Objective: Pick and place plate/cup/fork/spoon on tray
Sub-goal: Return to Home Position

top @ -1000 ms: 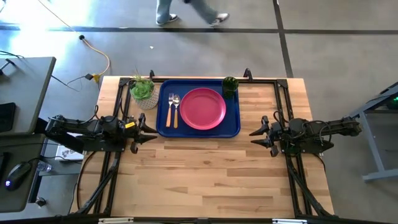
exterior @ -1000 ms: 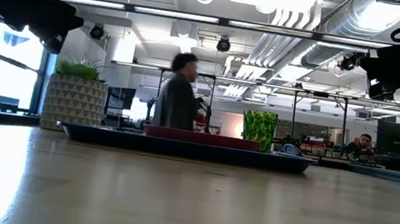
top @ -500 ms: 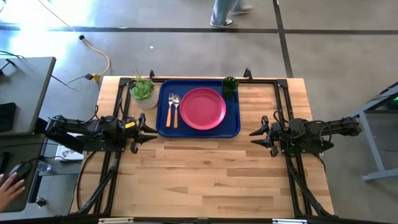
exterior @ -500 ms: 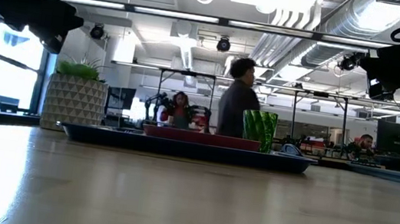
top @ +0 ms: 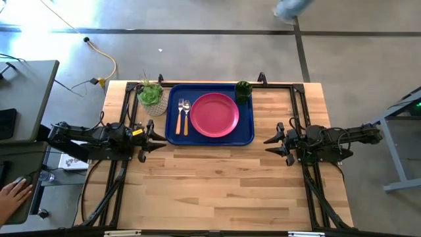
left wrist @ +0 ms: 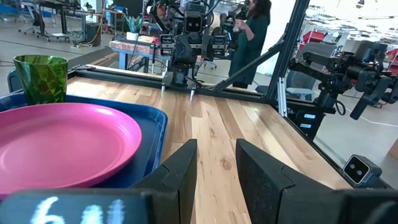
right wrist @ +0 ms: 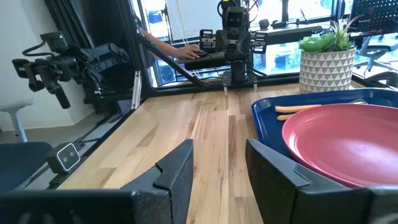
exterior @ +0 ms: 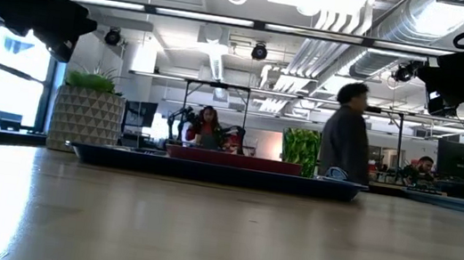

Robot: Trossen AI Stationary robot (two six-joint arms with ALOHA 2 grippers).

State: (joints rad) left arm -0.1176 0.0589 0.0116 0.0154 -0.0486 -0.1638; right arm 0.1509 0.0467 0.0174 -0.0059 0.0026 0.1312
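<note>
Gaping empty, left pincer (top: 160,140) and right pincer (top: 268,143) flank the tray (top: 172,135).

Wooden table (top: 217,184) with blue tray (top: 247,135) and potted plant (top: 151,97).

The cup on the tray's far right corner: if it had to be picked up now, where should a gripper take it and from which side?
Grip the cup across its upright wall near the rim, probably coming from above or from the tray's right edge. It stands upright, and the plate lies close on its inner side, so the outer side looks freer. The right gripper, open and empty, waits nearest.
</note>
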